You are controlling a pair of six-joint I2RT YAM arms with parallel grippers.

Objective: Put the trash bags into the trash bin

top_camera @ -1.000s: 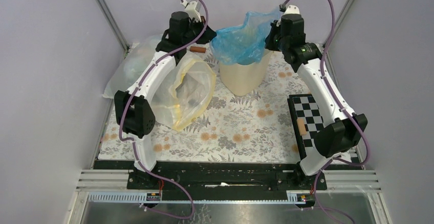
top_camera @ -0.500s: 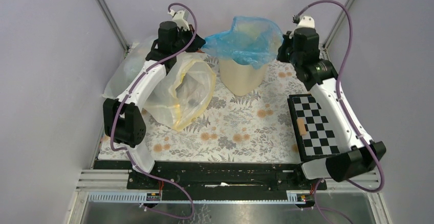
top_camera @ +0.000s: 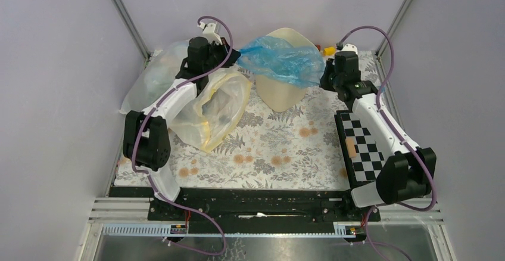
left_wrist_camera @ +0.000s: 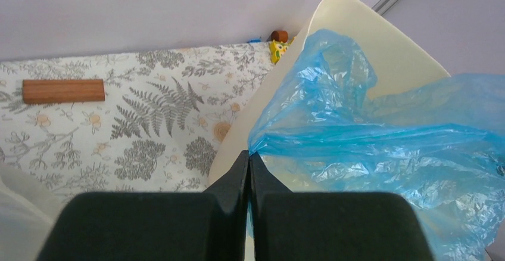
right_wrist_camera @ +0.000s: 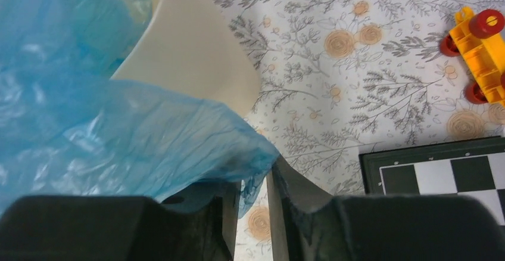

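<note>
l gripper (left_wrist_camera: 248, 154) pinched trash bag (top_camera: 280, 58) edge, to pull it wide | r gripper (right_wrist_camera: 253, 177) jaws a bit apart, bag loose | bag lay across trash bin (top_camera: 280, 94) mouth, not in yet

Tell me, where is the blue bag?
In the top view, the blue bag drapes over the cream bin at the far middle, its corner pinched by the left gripper.
</note>
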